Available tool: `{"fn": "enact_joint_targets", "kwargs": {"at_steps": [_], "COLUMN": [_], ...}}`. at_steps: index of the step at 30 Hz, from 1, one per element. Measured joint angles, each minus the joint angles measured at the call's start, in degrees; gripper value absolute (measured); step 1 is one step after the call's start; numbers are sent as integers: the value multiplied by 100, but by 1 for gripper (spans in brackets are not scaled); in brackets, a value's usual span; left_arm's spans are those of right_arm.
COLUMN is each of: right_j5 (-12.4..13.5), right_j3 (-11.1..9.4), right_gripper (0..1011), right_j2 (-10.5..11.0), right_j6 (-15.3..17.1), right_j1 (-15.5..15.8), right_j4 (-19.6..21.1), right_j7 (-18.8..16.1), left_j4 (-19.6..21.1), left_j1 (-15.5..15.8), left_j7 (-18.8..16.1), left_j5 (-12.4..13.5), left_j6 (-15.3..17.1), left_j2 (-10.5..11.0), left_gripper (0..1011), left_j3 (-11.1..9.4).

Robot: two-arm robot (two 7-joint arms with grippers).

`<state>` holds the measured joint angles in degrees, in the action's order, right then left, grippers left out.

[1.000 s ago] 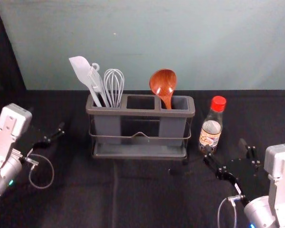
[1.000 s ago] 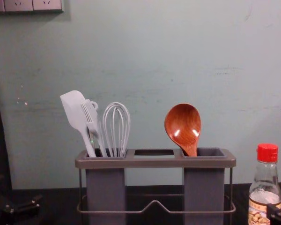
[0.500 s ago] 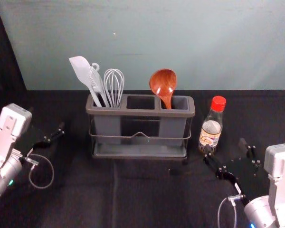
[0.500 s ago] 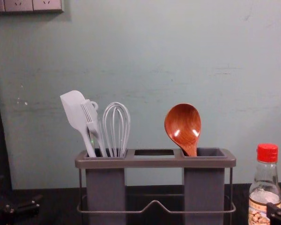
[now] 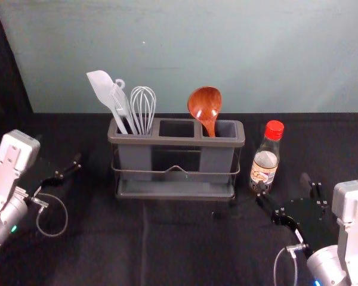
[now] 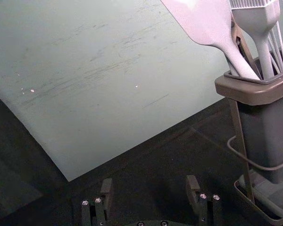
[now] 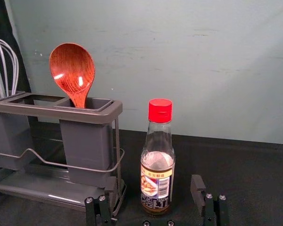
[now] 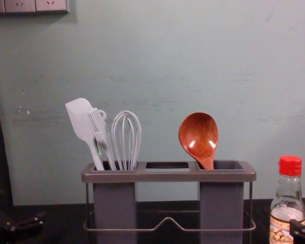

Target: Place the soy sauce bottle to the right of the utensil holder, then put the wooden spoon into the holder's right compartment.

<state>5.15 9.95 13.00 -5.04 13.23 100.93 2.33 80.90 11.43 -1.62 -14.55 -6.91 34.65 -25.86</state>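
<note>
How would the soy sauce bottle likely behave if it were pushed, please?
The bottle would probably feel stiff, since it looks like clear glass. Being tall and slim, it may tip if pushed near the red cap; the smooth neck could be slippery.

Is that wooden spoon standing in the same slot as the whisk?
No, the spoon stands in the right compartment, while the whisk is in the left compartment.

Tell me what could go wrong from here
The right gripper hangs open close to the soy sauce bottle, so a sideways move might tip it. The wooden spoon leans in the right compartment, bowl up; bumping the utensil holder could shift it. The left gripper, open left of the holder, seems less risky.
</note>
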Motion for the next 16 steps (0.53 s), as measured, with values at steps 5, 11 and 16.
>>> {"fn": "enact_joint_targets", "kwargs": {"at_steps": [5, 11, 16], "right_j5": [0, 0, 0], "right_j3": [0, 0, 0], "right_gripper": [1002, 1002, 1002], "right_j2": [0, 0, 0], "right_j6": [0, 0, 0], "right_j1": [0, 0, 0], "right_j4": [0, 0, 0], "right_j7": [0, -1, -1], "left_j4": [0, 0, 0], "left_j1": [0, 0, 0], "left_j7": [0, 0, 0], "left_j5": [0, 0, 0], "left_j6": [0, 0, 0], "left_j2": [0, 0, 0], "left_gripper": [1011, 1012, 1011], "left_j3": [0, 0, 0]}}
